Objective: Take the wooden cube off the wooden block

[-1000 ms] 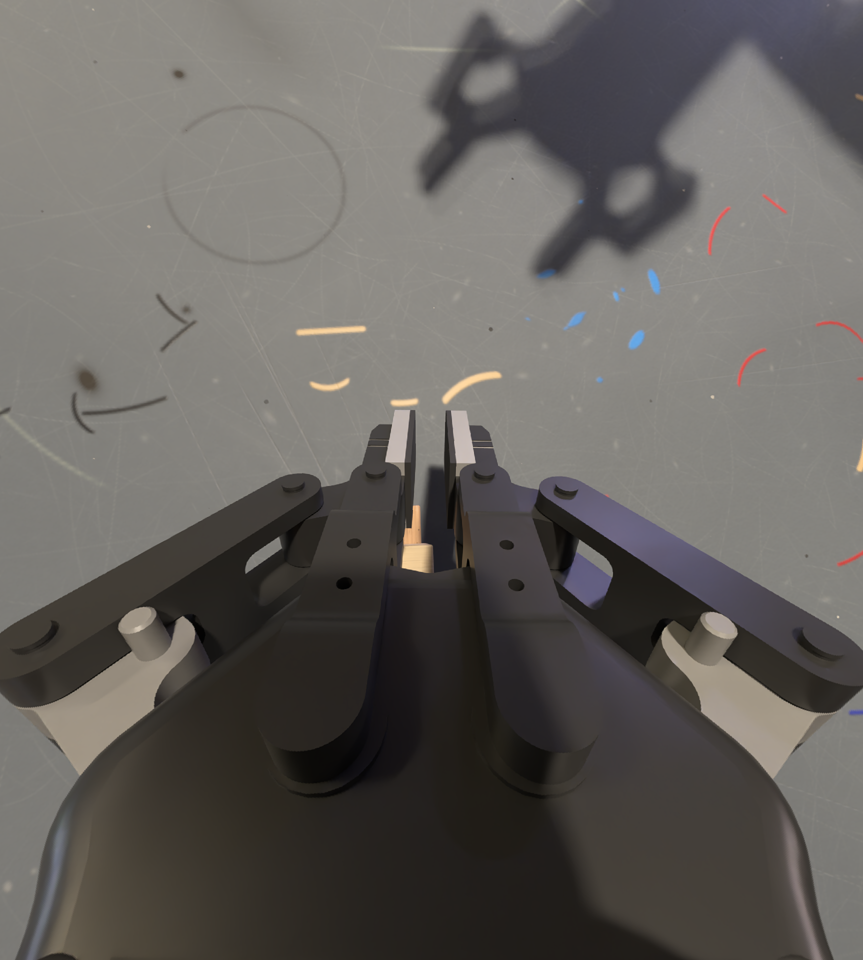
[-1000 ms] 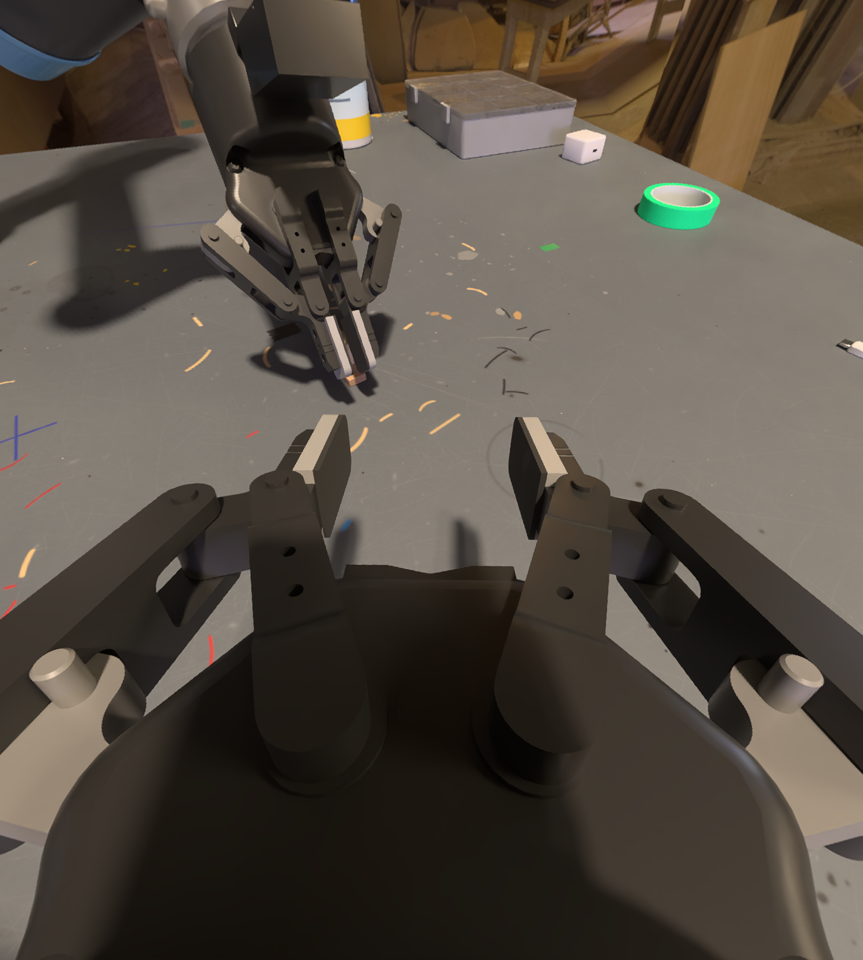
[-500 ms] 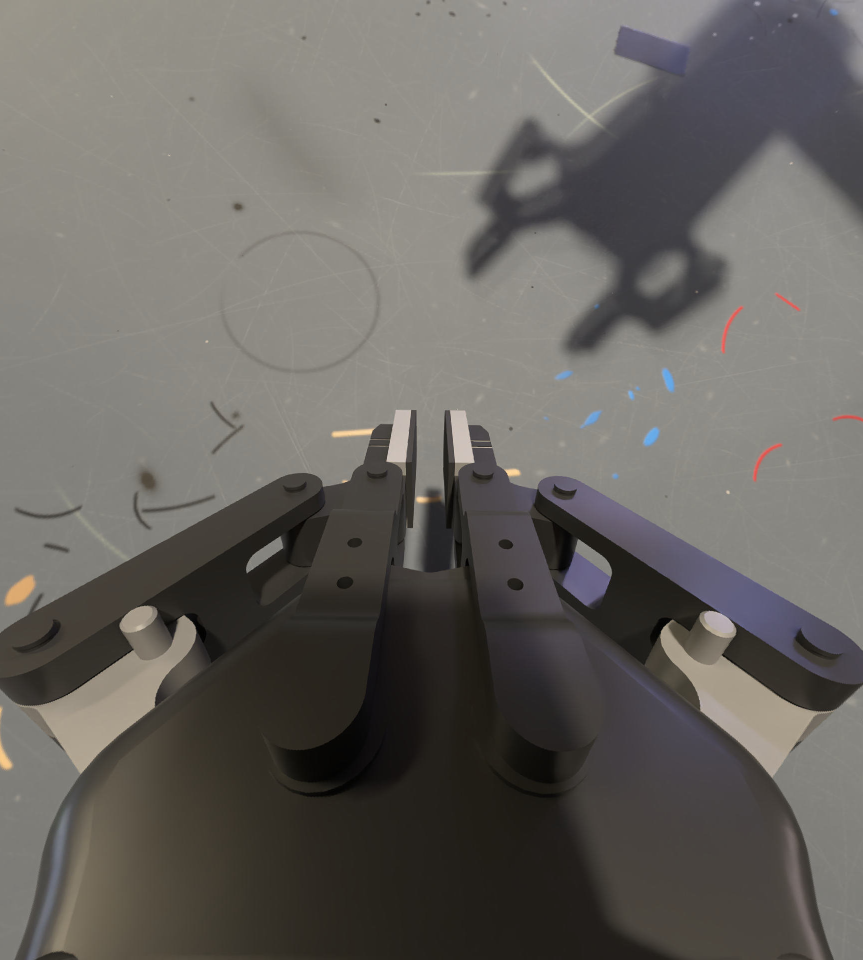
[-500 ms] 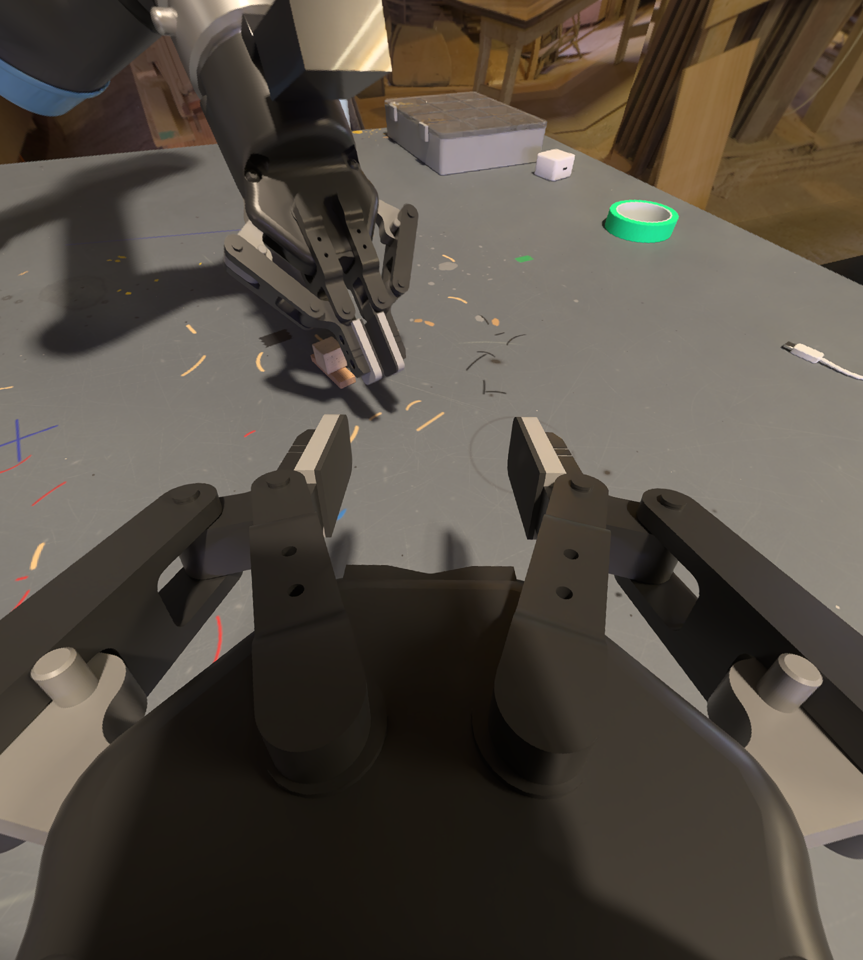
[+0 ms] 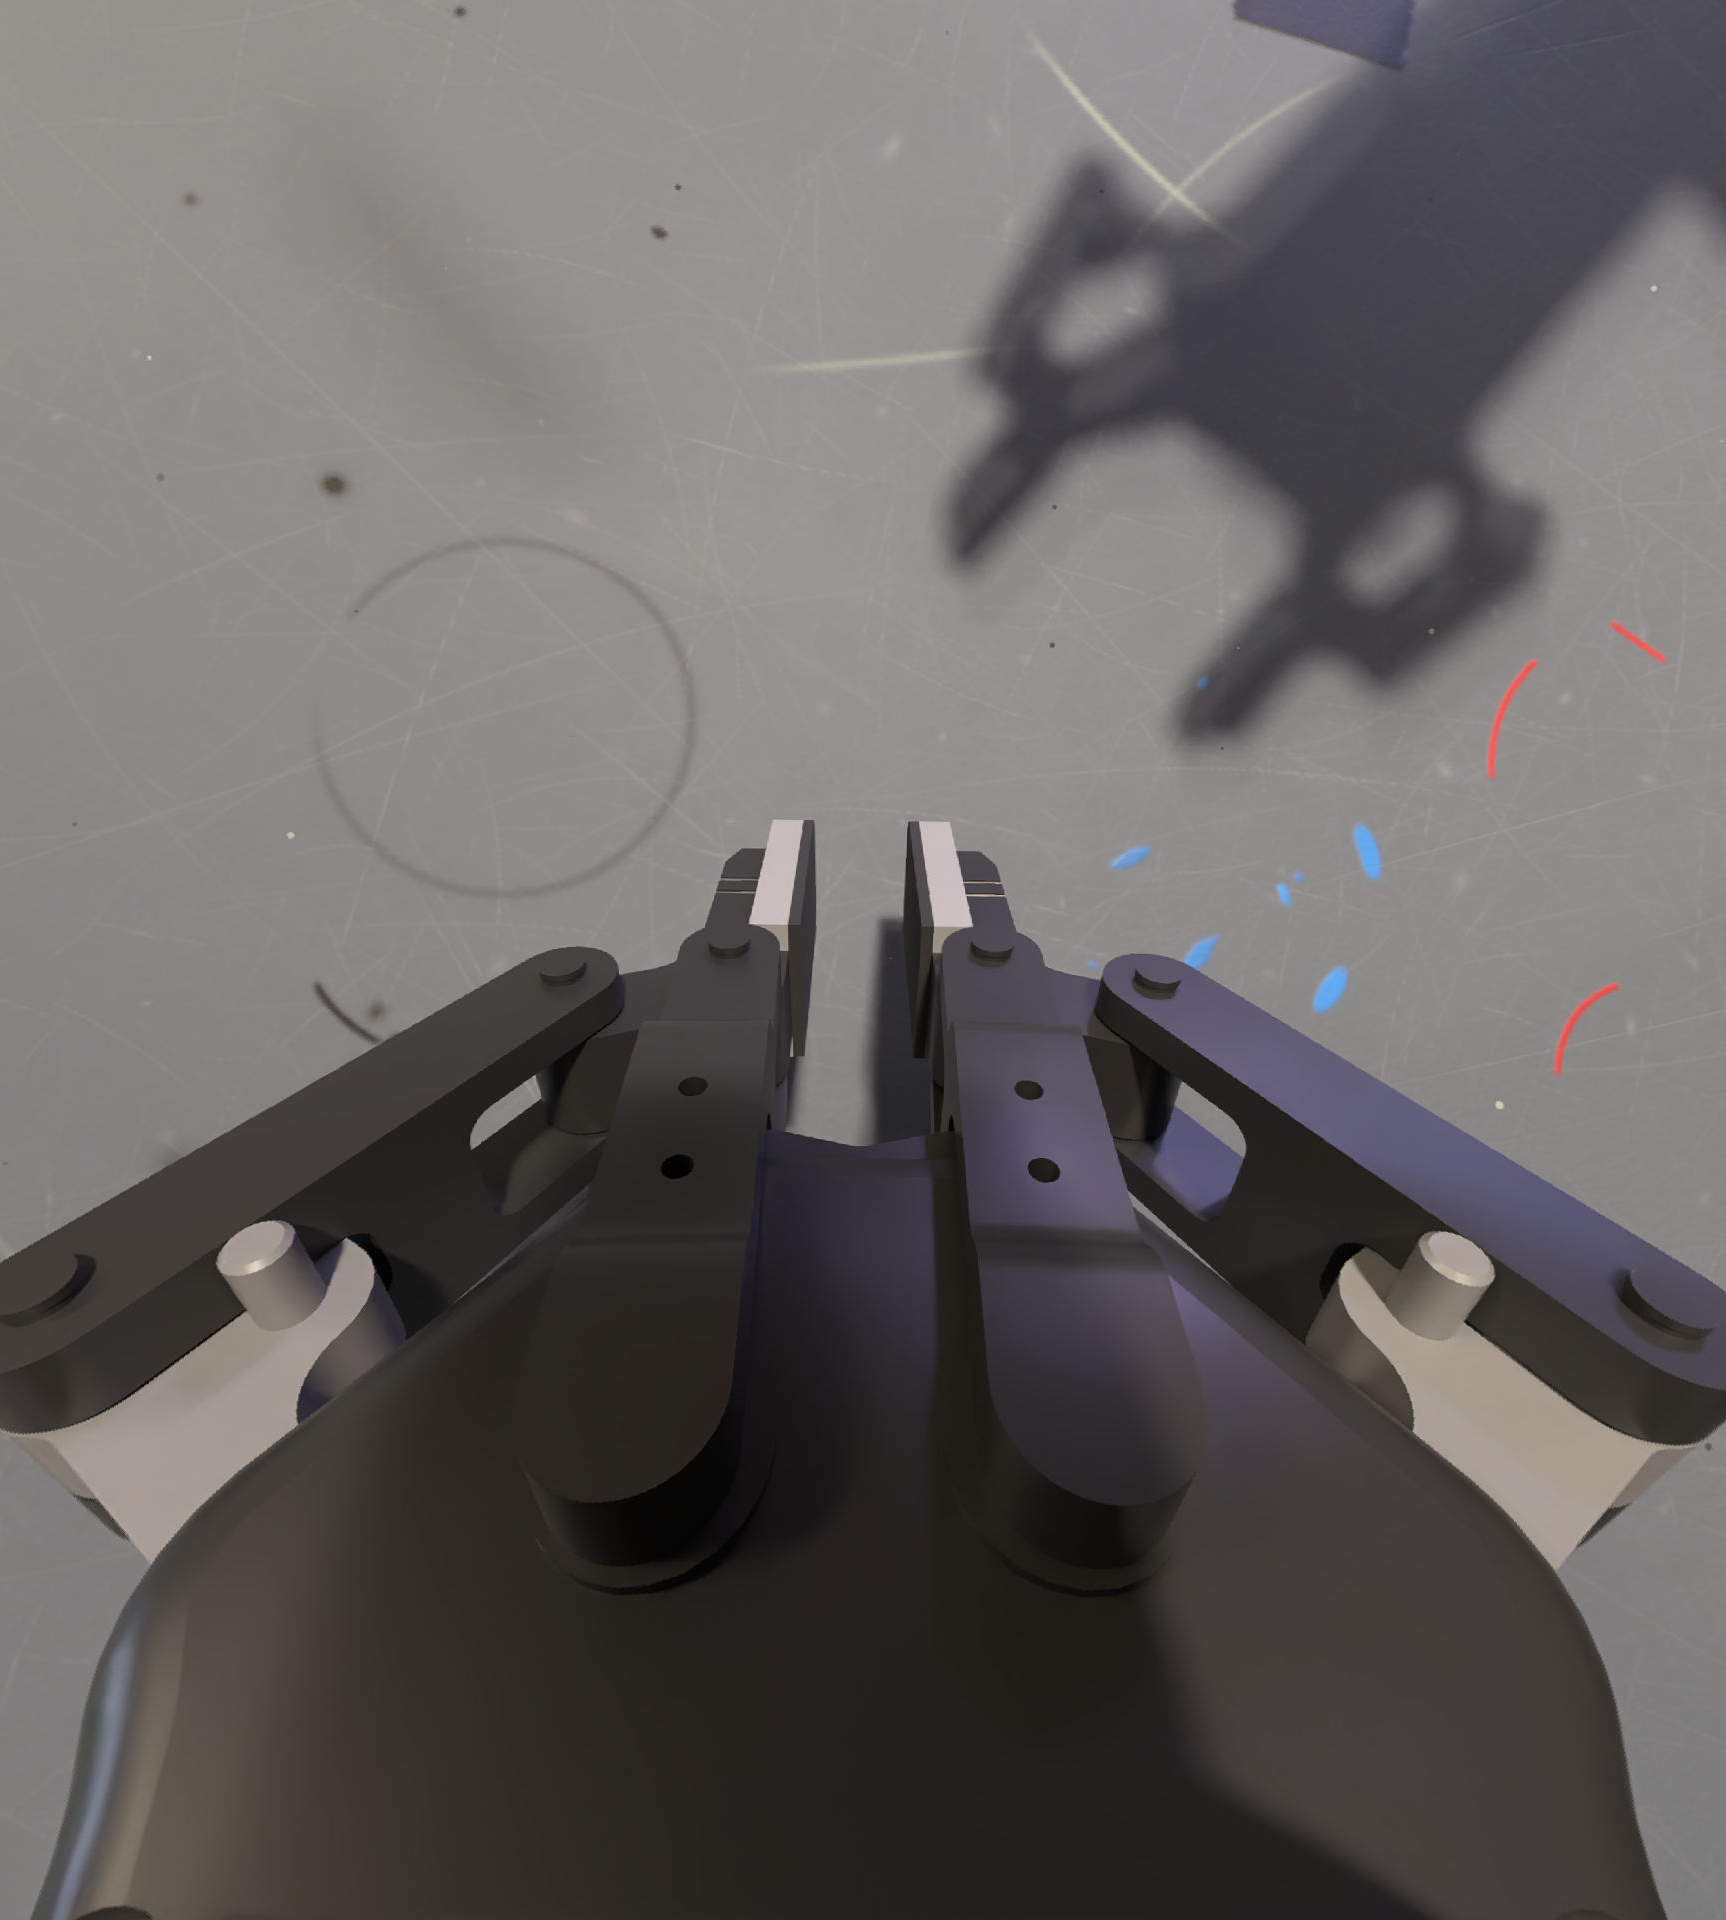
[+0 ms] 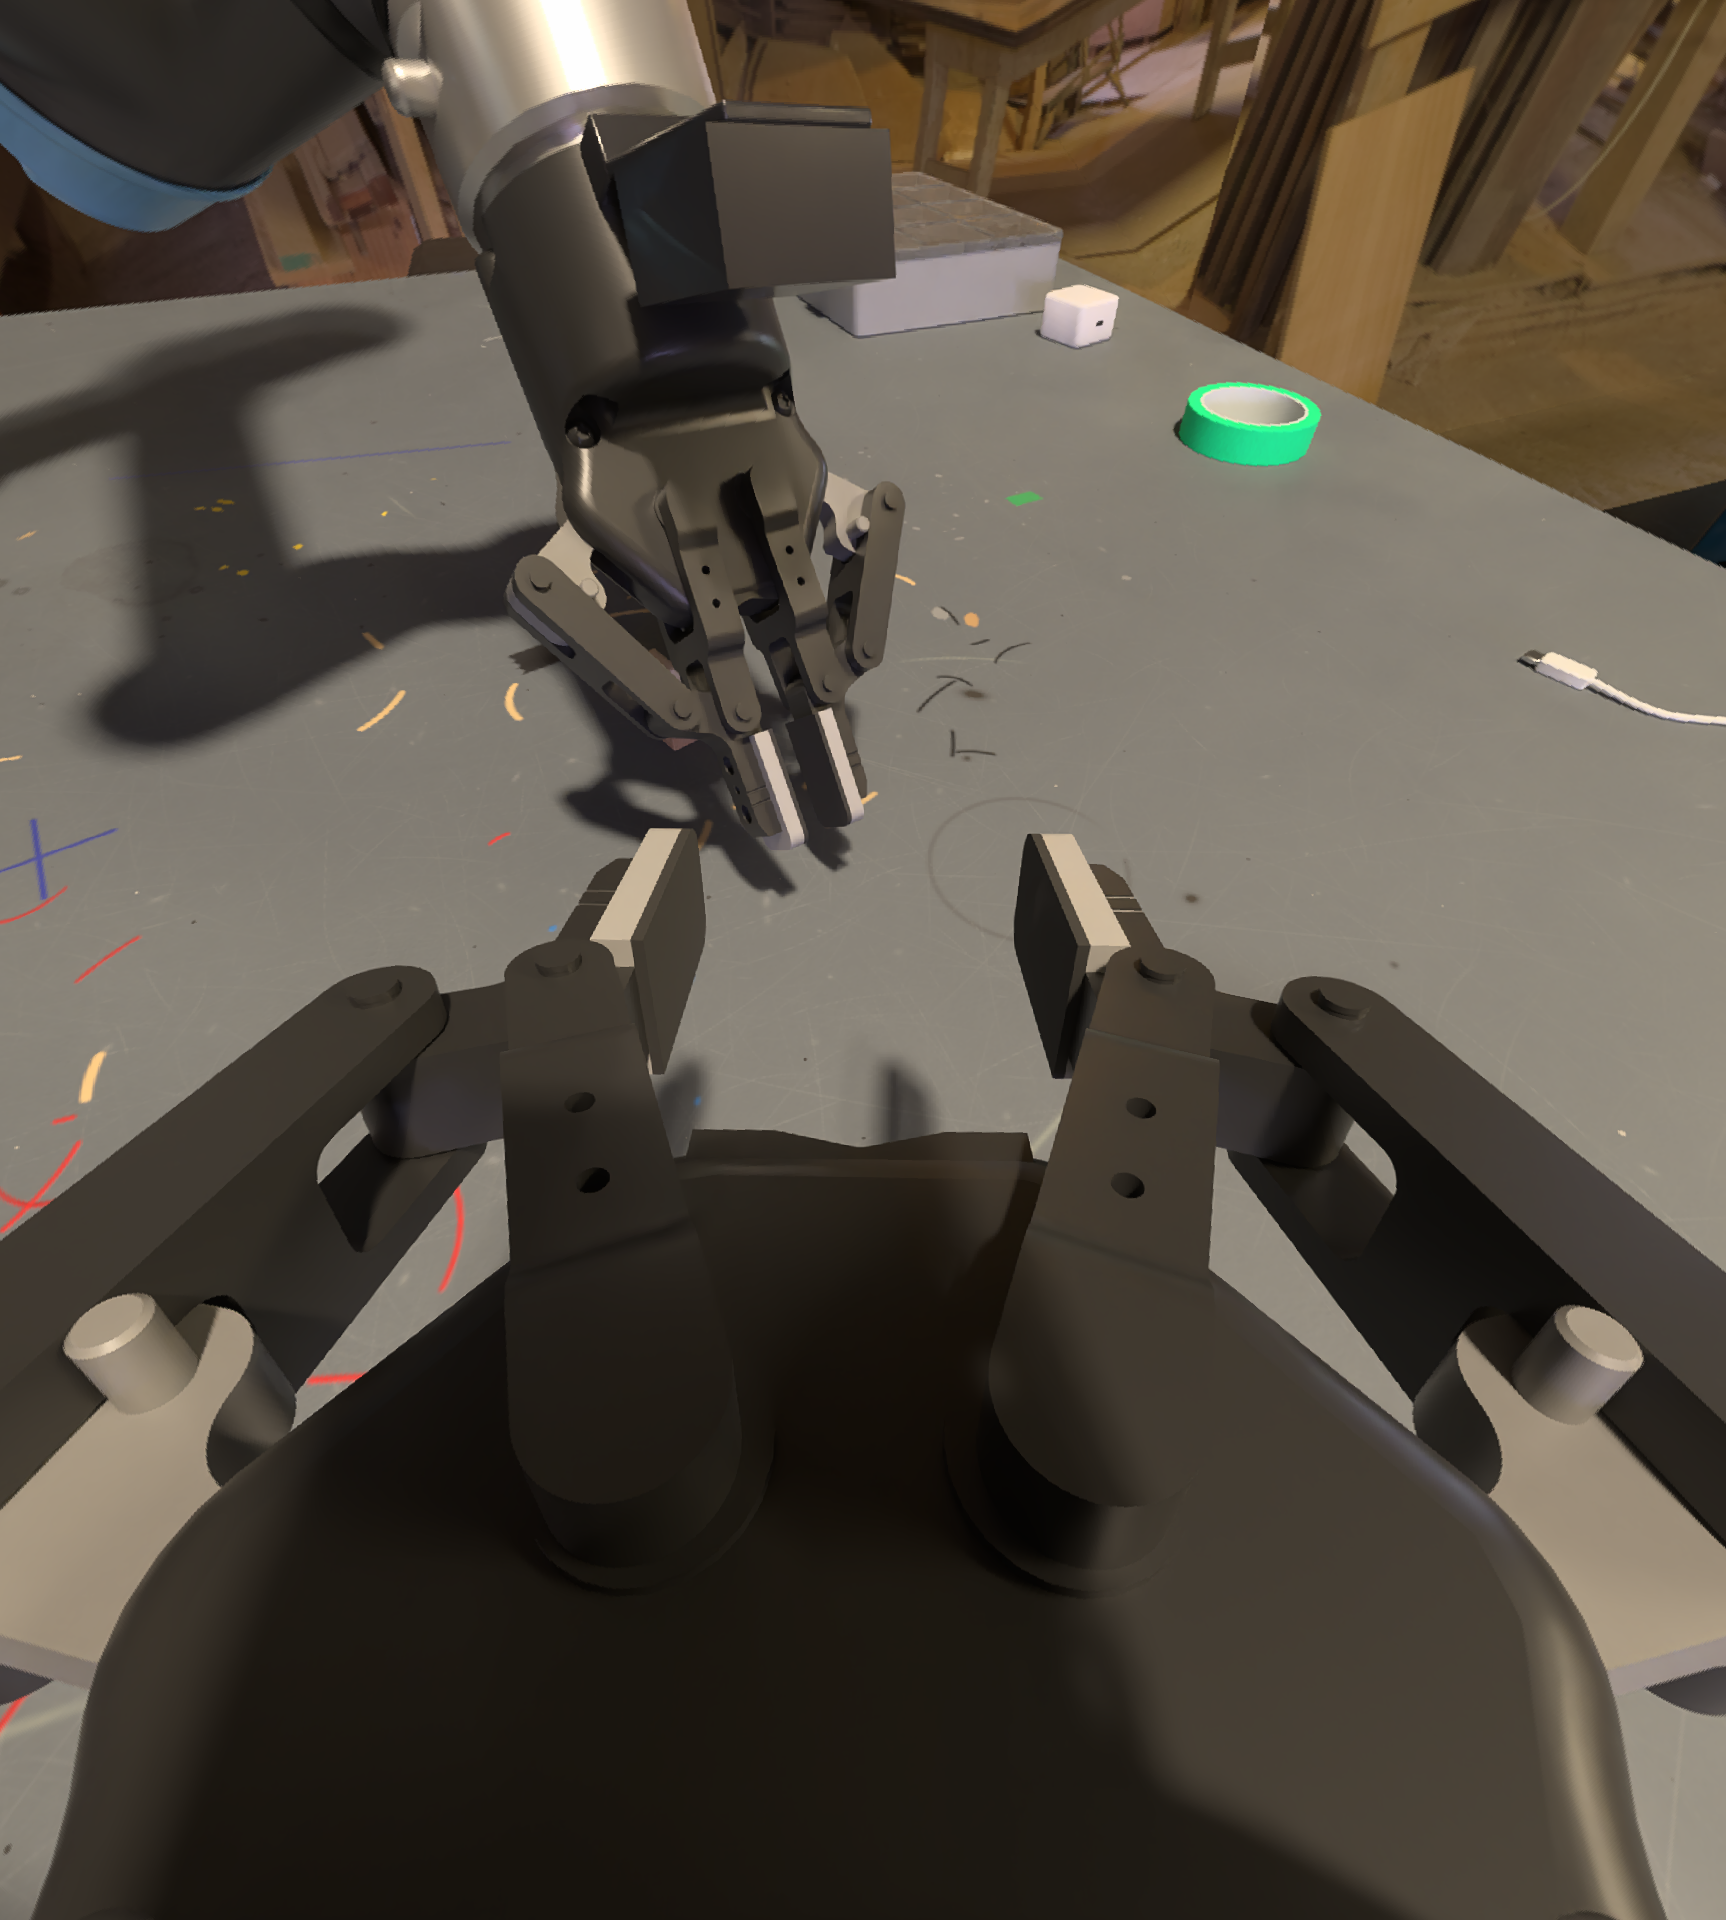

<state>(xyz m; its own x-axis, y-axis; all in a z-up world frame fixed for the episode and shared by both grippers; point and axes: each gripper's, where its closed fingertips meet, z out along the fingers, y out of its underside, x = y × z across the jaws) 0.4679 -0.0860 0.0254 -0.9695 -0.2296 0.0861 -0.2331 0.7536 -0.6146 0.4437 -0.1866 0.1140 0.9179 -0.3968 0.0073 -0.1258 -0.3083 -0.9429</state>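
Observation:
In the left wrist view my left gripper (image 5: 861, 862) hovers over the bare grey table (image 5: 215, 416). Its jaws stand a narrow gap apart with nothing between them. The right wrist view shows it (image 6: 802, 800) tilted down, tips close to the table, just beyond my right gripper (image 6: 857, 862), which is wide open and empty. The wooden cube and the wooden block are not clearly in view. Only a small brownish sliver (image 6: 677, 740) shows under the left gripper's linkage, and I cannot tell which of the two it is.
A green tape roll (image 6: 1250, 421), a small white cube (image 6: 1079, 315) and a grey box (image 6: 952, 260) stand at the back right. A white cable (image 6: 1669, 712) lies at the right near the table's edge. A faint circle mark (image 5: 504, 717) lies ahead of the left gripper.
The left gripper has moved toward the right gripper and its jaws have parted a little. The wooden piece between its fingers a second ago is gone, and the cube seen beside them is now hidden.

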